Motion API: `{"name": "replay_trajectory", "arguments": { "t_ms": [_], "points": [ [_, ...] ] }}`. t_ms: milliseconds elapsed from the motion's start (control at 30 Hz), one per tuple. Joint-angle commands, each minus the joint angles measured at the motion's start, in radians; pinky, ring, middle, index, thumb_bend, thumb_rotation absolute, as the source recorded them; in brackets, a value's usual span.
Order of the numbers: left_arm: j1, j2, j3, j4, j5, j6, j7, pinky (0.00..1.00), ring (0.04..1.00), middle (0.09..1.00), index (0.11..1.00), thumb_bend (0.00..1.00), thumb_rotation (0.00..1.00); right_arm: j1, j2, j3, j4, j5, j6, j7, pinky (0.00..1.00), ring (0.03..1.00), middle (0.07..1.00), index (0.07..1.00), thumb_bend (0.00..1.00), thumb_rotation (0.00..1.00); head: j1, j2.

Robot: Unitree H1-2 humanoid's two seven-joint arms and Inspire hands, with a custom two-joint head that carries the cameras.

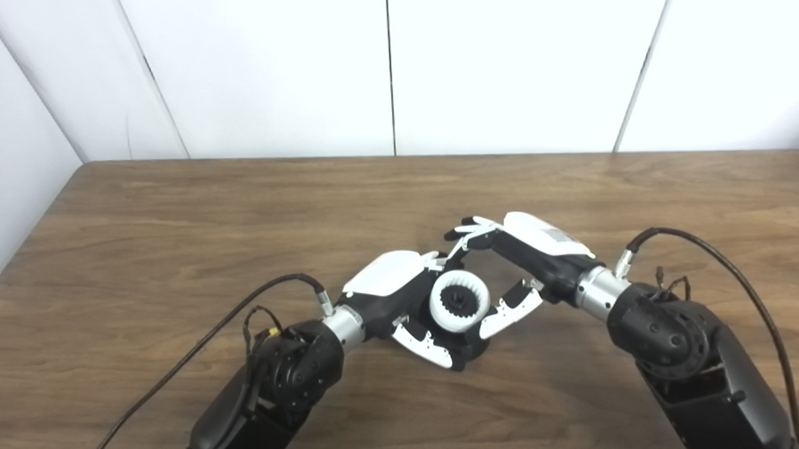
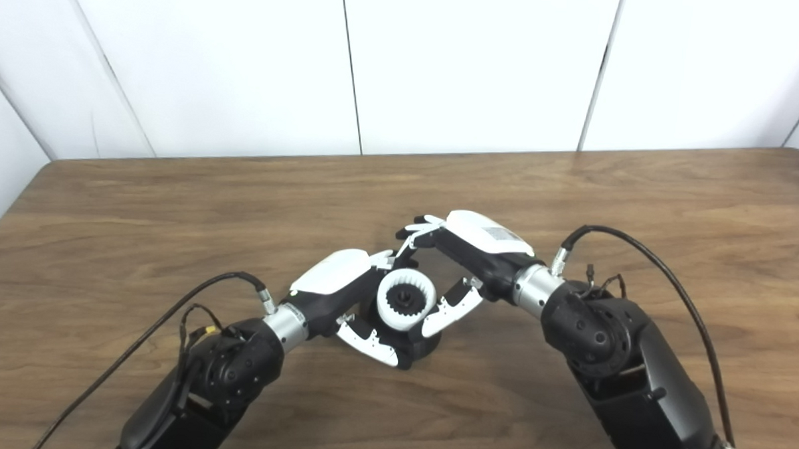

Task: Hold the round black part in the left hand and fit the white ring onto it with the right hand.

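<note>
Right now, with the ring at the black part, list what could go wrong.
1. The white ring may sit tilted on the round black part and jam if pushed.
2. The left hand holds the part low over the table; pressure from the right hand could twist it loose.

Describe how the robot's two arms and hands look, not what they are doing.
Both arms are black with silver metal wrist collars. Each hand, left hand and right hand, has a white back shell and black-and-white fingers. A black cable loops from each wrist; the right hand's shell bears a small grey label.
</note>
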Motion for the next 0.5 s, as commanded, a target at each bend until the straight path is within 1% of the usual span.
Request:
{"name": "replay_trajectory", "arguments": {
  "t_ms": [0, 133, 300, 467],
  "points": [
    [-0.009, 0.006, -0.005, 0.009, -0.006, 0.012, -0.036, 0.88, 0.984, 0.932, 0.725, 0.91, 0.34, -0.03, -0.006, -0.001, -0.033, 0.003, -0.004, 0.005, 0.88, 0.976, 0.886, 0.642, 0.94, 0.26, 0.003, 0.001],
    [-0.007, 0.002, -0.005, 0.009, -0.004, 0.014, -0.032, 0.87, 0.98, 0.924, 0.746, 0.93, 0.34, -0.027, -0.006, -0.001, -0.027, 0.009, -0.014, 0.003, 0.88, 0.976, 0.888, 0.65, 0.94, 0.27, 0.003, 0.001],
    [-0.006, 0.001, -0.001, 0.01, -0.004, 0.013, -0.027, 0.88, 0.969, 0.916, 0.828, 0.97, 0.36, -0.031, -0.007, 0.0, -0.027, 0.009, -0.006, 0.008, 0.88, 0.97, 0.888, 0.703, 0.96, 0.3, 0.002, 0.0],
    [-0.005, 0.002, 0.002, 0.013, -0.004, 0.009, -0.021, 0.9, 0.965, 0.911, 0.838, 0.97, 0.37, -0.031, -0.007, -0.005, -0.024, 0.015, -0.008, 0.008, 0.87, 0.963, 0.892, 0.737, 0.97, 0.33, 0.003, -0.001]
  ]
}}
